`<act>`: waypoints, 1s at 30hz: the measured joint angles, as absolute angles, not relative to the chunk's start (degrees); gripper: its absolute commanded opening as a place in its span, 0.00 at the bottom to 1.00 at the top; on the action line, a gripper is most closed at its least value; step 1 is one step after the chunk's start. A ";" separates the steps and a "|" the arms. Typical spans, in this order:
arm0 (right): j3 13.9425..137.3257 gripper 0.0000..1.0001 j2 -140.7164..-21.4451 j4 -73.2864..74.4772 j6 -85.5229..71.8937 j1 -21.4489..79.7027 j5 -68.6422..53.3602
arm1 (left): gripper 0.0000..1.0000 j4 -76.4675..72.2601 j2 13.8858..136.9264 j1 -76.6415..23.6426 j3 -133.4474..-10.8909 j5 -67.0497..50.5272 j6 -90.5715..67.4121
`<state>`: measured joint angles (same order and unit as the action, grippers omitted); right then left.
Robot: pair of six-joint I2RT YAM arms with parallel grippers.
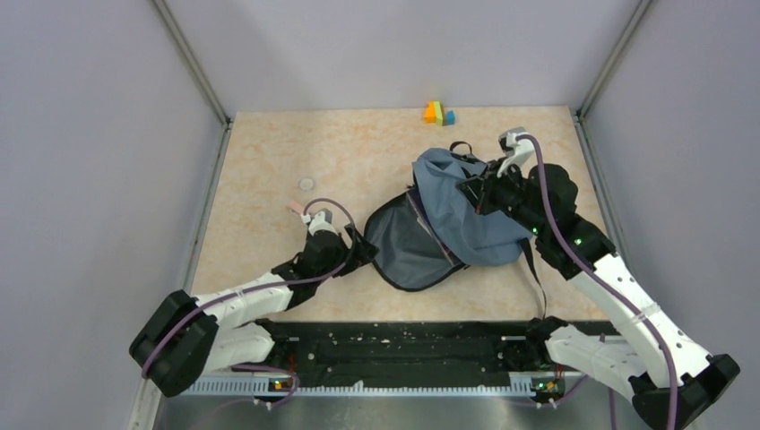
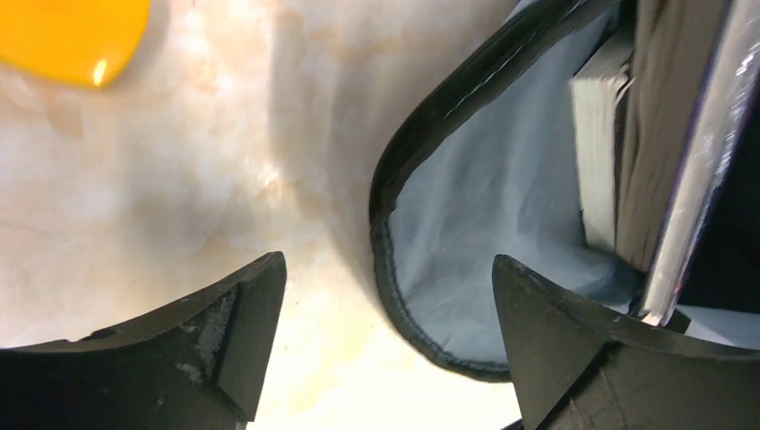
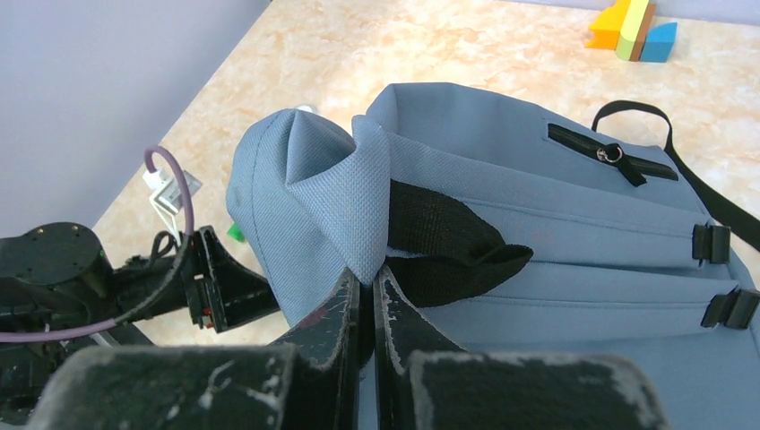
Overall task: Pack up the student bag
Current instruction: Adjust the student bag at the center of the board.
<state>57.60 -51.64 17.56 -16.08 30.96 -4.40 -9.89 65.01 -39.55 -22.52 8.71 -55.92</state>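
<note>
The student bag [image 1: 470, 215] is grey-blue and lies right of the table's middle, its mouth gaping toward the left with the dark lining [image 1: 408, 246] showing. My right gripper [image 1: 468, 191] is shut on a pinched fold of the bag's fabric [image 3: 367, 224] beside a black strap [image 3: 448, 246], holding the top up. At the mouth, my left gripper [image 2: 385, 305] stands open, low over the table. The bag's bound rim [image 2: 394, 269] curves between its fingers, touching neither. Books [image 2: 596, 143] stand on edge inside the bag.
Coloured blocks [image 1: 438, 113] sit at the table's far edge. A small white disc [image 1: 306, 184] and a pink piece [image 1: 296, 207] lie left of my left arm. A yellow object [image 2: 67, 36] lies on the table ahead of the left gripper. Grey walls enclose three sides.
</note>
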 measured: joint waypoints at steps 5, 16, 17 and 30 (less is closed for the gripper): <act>57.34 0.00 -51.59 17.45 -16.10 30.96 -4.40 | 0.71 -14.24 67.42 -38.61 -18.13 4.23 -58.67; 57.19 0.00 -51.59 17.41 -16.25 30.96 -4.58 | 0.59 -32.32 78.94 -36.40 -16.49 2.11 -62.96; 57.04 0.00 -51.59 17.32 -16.27 30.96 -4.58 | 0.56 -34.39 80.34 -36.40 -16.58 2.02 -63.05; 58.33 0.00 -54.81 14.70 -12.40 30.98 0.99 | 0.00 -35.62 74.67 -35.09 -23.05 -2.46 -51.94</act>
